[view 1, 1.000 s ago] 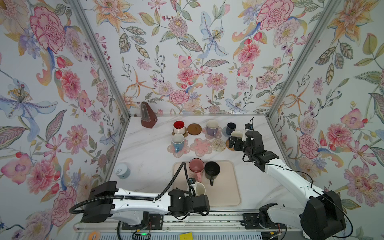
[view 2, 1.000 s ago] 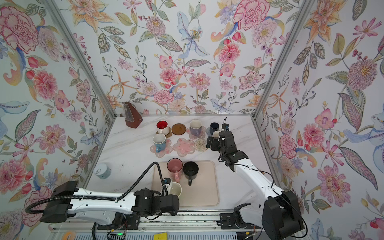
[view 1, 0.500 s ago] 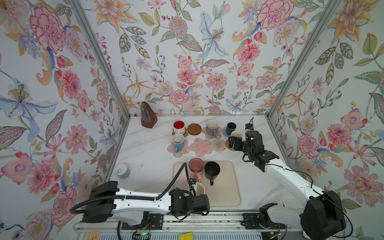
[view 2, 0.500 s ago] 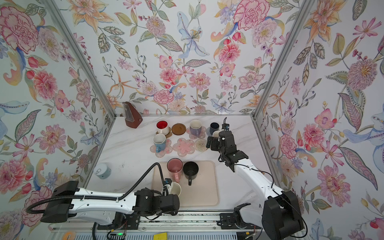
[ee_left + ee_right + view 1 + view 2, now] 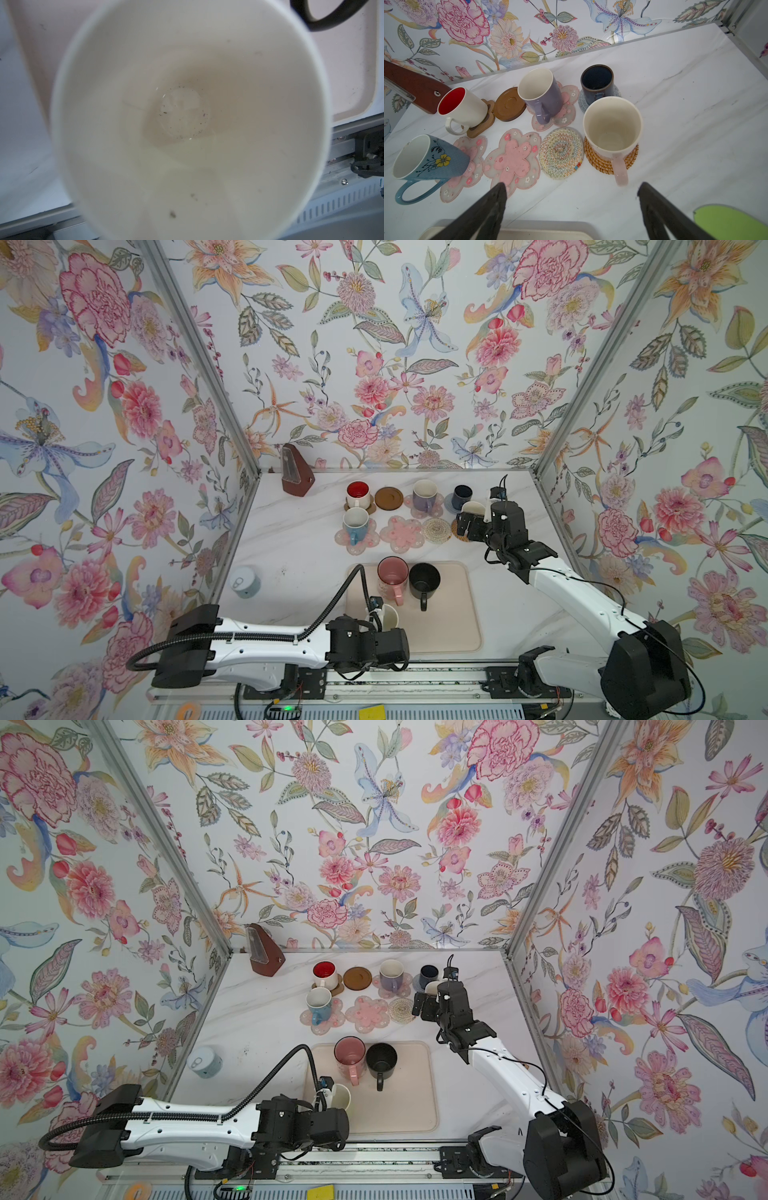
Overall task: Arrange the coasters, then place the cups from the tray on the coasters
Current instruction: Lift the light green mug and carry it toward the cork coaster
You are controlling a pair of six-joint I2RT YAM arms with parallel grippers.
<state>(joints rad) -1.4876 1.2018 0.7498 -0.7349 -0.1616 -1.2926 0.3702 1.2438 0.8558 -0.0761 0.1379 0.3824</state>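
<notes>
Left claw (image 5: 381,630) clamps pale greenish ceramic mug (image 5: 390,616) in beige rectangular tray's (image 5: 453,614) lower-left part; right claw (image 5: 468,526) gapes open just below cream pink-handled mug (image 5: 473,508).

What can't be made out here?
- Left gripper: fingers under its own housing in both top views; the pale cup's blurred inside fills the left wrist view.
- Tan woven coaster: mostly behind the right gripper in both top views.
- Green shape: cut off by the right wrist view's corner.

The tray (image 5: 449,622) lies at the desk's (image 5: 291,547) front edge; behind it, two rows of coasters (image 5: 402,533), five carrying cups (image 5: 424,495)
</notes>
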